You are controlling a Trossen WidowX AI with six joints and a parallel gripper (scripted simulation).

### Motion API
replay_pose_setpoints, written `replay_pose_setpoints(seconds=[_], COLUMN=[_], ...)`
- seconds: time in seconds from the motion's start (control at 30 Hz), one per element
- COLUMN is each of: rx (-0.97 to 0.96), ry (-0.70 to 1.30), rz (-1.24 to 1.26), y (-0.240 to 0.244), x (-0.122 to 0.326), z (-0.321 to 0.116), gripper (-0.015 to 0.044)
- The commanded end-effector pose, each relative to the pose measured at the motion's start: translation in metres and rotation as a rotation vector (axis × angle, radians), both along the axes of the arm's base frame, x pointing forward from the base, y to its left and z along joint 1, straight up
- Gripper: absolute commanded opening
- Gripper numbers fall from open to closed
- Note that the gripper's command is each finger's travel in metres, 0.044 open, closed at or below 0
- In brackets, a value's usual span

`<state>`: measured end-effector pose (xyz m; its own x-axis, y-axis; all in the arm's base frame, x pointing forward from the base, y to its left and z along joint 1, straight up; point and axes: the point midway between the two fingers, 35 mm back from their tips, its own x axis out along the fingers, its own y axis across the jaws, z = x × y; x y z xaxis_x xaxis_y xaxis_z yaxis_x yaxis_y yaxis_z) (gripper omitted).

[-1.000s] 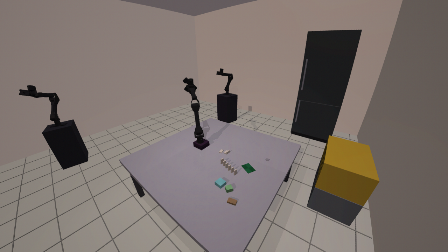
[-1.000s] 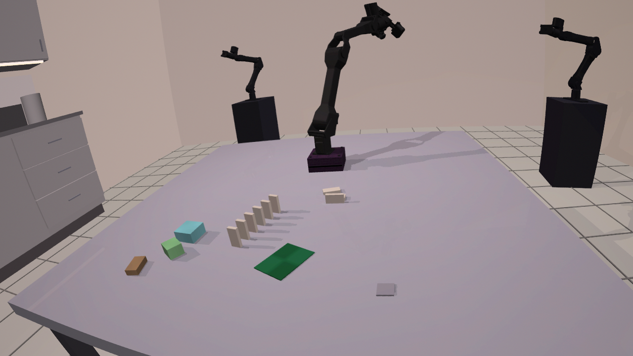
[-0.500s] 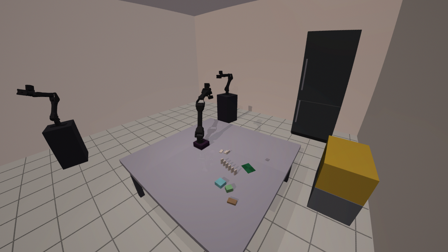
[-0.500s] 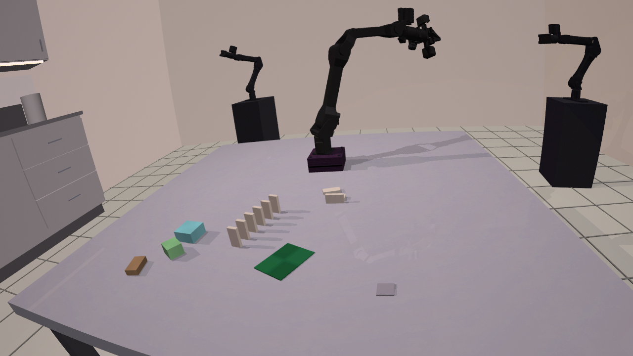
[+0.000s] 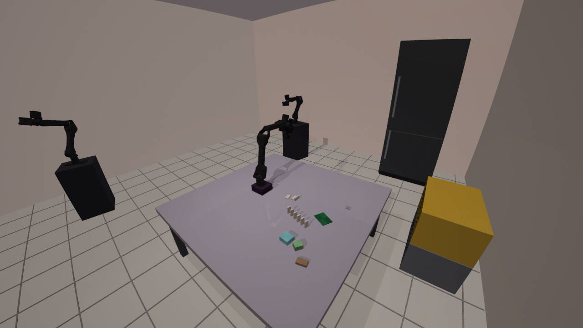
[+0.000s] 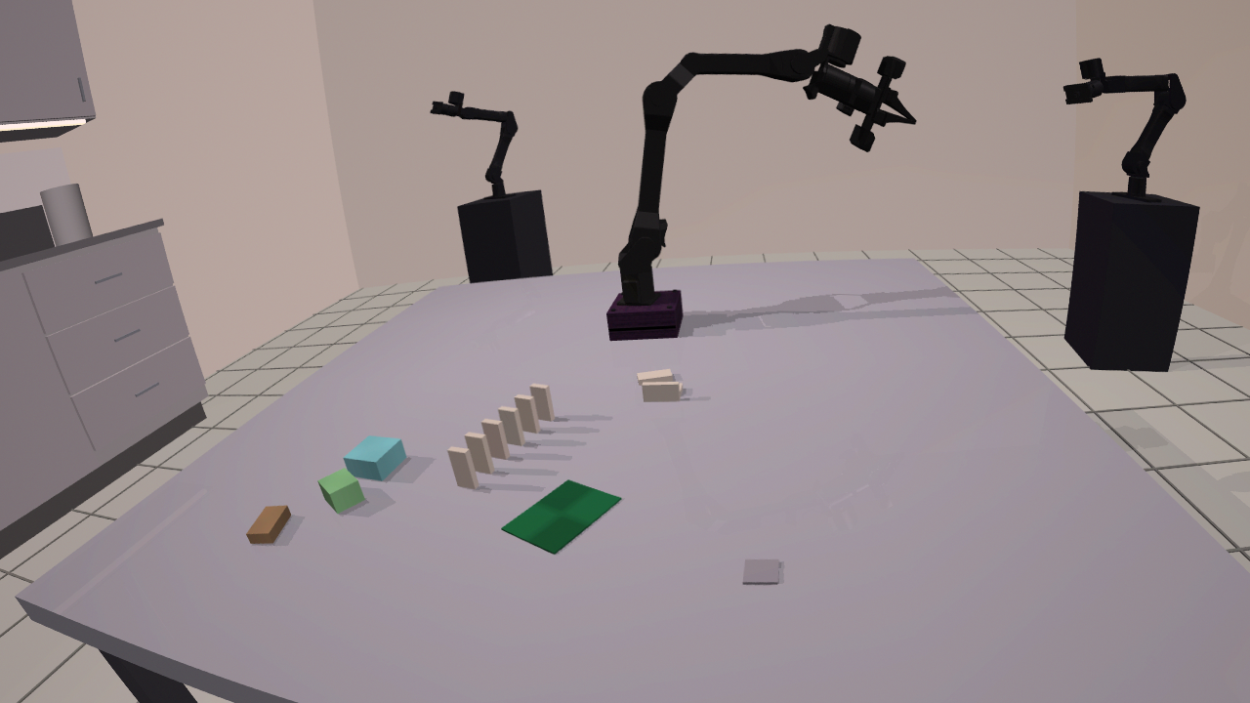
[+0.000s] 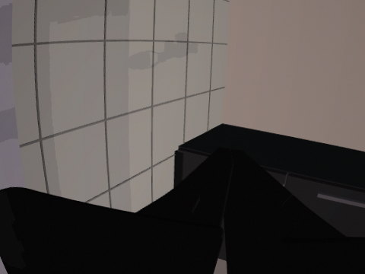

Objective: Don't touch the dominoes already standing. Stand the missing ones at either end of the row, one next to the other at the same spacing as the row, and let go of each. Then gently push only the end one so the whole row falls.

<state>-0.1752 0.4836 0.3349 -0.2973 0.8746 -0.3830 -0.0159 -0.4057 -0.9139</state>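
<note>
A row of several cream dominoes point(image 5: 298, 218) point(image 6: 494, 439) stands upright and evenly spaced on the table. Loose cream dominoes lie near the arm's base, beyond the row's far end in the exterior view: one domino point(image 5: 287, 196) point(image 6: 654, 376) lies behind another domino point(image 6: 661, 392). A small piece sticks out at the right end of the front one; whether it is a further domino is hard to tell. My gripper point(image 6: 914, 120) point(image 7: 227, 160) is shut with nothing between the fingertips. It hangs high above the table, far up and to the right of the dominoes in the exterior view.
A teal block point(image 5: 286, 238) point(image 6: 375, 457), a green block point(image 5: 298, 245) point(image 6: 341, 491) and a brown block point(image 5: 302, 261) point(image 6: 268, 524) lie near the row's near end. A dark green mat point(image 5: 323, 218) point(image 6: 561, 516) lies beside the row. A small grey square point(image 5: 347, 207) point(image 6: 761, 571) lies farther off.
</note>
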Motion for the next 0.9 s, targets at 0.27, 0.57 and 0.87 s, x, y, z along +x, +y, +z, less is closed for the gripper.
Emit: replay_pose_setpoints(seconds=[0.27,0.57,0.87], rx=[-0.363,-0.560,-0.676], ry=[0.311,0.625,1.012], rz=[-0.599,-1.128,-1.730], y=[-0.019,-0.098,-0.221], x=[0.194,0.315,0.387], z=[-0.093,-0.159,-0.218], gripper=[0.0000,0.0000,0.0000])
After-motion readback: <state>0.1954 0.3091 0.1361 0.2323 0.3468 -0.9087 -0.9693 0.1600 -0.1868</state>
